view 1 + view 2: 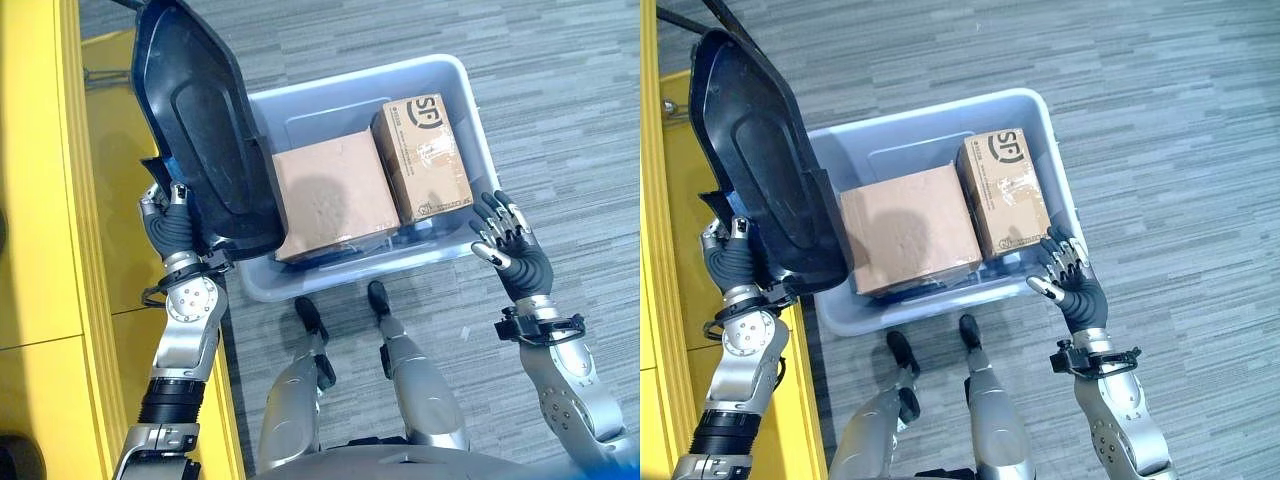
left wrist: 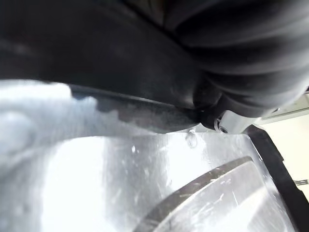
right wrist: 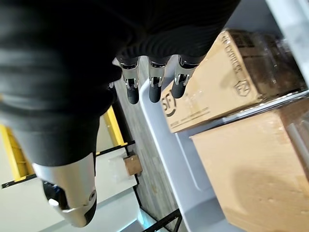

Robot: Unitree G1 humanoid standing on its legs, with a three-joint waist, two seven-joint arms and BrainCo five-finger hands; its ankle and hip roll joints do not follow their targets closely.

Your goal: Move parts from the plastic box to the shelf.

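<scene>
Left hand point(image 1: 172, 225) at the lower edge of a large black moulded part point(image 1: 205, 125) held above the yellow shelf point(image 1: 45, 250); its fingers are closed on the edge. Right hand point(image 1: 510, 245), fingers relaxed and apart, beside the plastic box point(image 1: 455, 85), which contains two cardboard boxes point(image 1: 330, 190).

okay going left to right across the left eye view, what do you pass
Yellow shelf → left hand → black lid it holds up → plain cardboard box → printed cardboard box → right wall of the plastic box → right hand, open.
</scene>
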